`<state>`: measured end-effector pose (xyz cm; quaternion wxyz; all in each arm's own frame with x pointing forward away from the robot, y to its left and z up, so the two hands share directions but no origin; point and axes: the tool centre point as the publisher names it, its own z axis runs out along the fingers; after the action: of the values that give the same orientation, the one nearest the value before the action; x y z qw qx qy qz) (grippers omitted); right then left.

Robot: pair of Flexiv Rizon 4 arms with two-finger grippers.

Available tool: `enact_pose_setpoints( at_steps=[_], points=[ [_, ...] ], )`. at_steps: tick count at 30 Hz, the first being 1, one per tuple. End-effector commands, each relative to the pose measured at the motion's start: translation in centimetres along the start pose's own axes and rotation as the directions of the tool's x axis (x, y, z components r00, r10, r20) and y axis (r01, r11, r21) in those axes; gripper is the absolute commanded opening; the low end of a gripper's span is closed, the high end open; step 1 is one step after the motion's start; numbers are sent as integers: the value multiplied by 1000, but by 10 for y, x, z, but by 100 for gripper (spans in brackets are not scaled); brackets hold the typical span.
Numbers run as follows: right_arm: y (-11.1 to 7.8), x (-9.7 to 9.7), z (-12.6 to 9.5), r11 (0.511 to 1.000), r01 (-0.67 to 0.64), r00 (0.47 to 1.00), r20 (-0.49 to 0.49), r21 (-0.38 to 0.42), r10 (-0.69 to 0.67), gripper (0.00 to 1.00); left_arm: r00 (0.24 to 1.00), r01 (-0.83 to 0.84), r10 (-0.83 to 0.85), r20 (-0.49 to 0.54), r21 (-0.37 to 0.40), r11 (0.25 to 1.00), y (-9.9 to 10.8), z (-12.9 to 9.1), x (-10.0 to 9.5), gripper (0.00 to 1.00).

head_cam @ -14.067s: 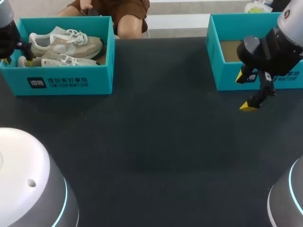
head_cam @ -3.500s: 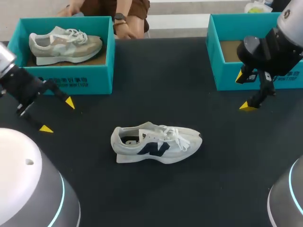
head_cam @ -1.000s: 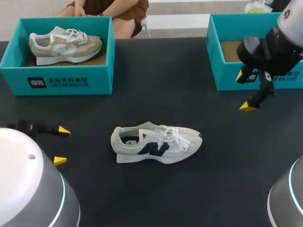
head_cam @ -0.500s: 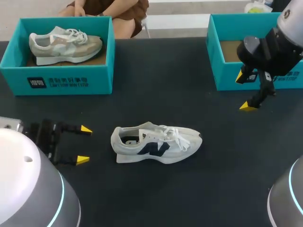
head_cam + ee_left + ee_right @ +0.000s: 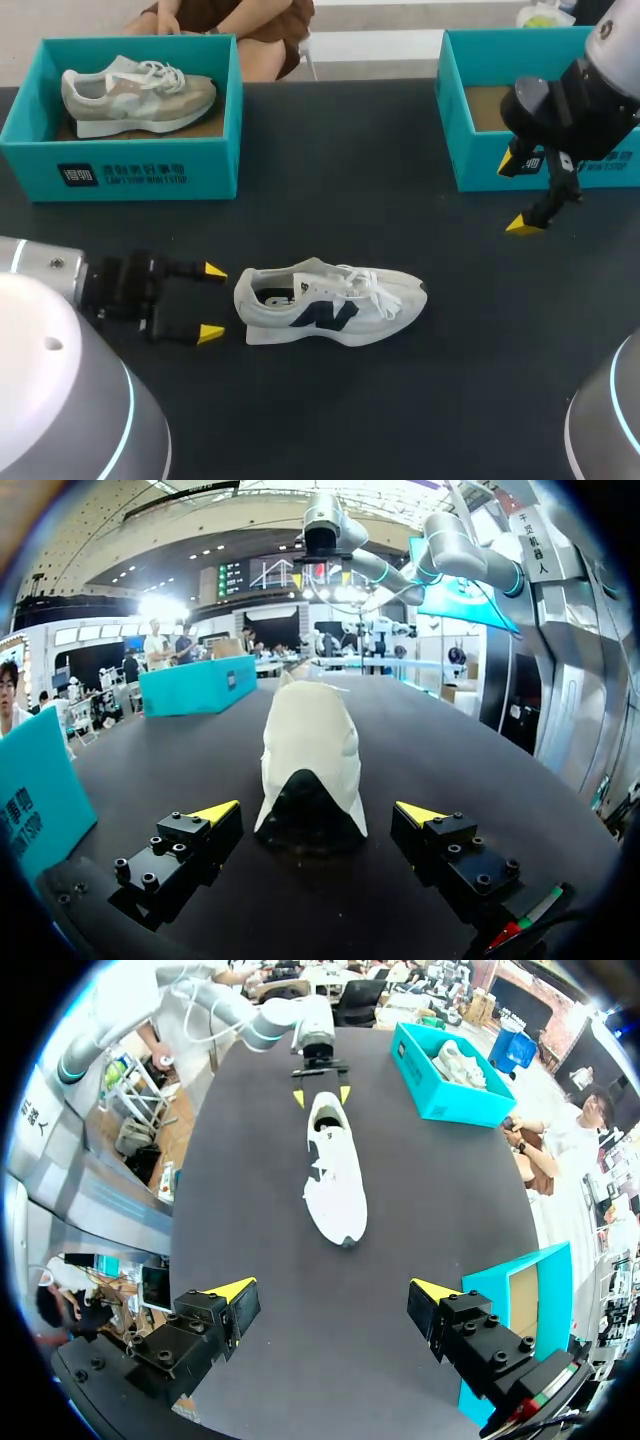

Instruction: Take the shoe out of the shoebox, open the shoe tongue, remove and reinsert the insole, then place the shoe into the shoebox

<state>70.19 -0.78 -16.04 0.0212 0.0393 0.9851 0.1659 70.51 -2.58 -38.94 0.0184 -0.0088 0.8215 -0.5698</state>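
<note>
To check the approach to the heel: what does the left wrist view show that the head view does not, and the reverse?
Only the left wrist view: the white shoe's heel end-on, its dark patch centred ahead of the left gripper. Only the head view: that shoe's laces and dark side mark, and a beige shoe in the left shoebox. Both: open fingers just short of the heel, not touching.

Free room around the shoe [image 5: 330,305] on the counter [image 5: 340,170].
Bare surface is lying open along both flanks and past the toe; at the heel the left claw [image 5: 212,302] is hovering just beside it, fingers spread wider than the heel. The left shoebox [image 5: 120,178], holding a second shoe [image 5: 135,92], and the right shoebox [image 5: 480,160] are walling the far corners, the right claw [image 5: 520,192] hanging spread before the latter.
</note>
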Motion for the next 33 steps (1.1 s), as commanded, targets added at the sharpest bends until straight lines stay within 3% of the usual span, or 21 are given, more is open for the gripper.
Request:
enact_pose_setpoints(
  at_steps=[1, 13, 31, 32, 33],
  points=[
    [1, -2, 1, 1000, 0, 1000, -3, 3, 0, 100, 1000, 0, 0, 13, 0, 1000, 3, 15, 2, 100],
    [1, -2, 1, 1000, 0, 1000, -3, 3, 0, 100, 1000, 2, -2, 22, -12, 1000, 4, 39, -9, 100],
    [1, -2, 1, 1000, 0, 1000, -3, 3, 0, 100, 1000, 26, -26, -9, -24, 999, 8, 69, -3, 100],
    [1, -2, 1, 1000, 0, 1000, -3, 3, 0, 100, 1000, 27, -27, -10, -26, 999, 9, 69, -3, 97],
    [1, -2, 1, 1000, 0, 1000, -3, 3, 0, 100, 1000, 28, -28, -10, -27, 999, 10, 70, -3, 73]
  ],
)
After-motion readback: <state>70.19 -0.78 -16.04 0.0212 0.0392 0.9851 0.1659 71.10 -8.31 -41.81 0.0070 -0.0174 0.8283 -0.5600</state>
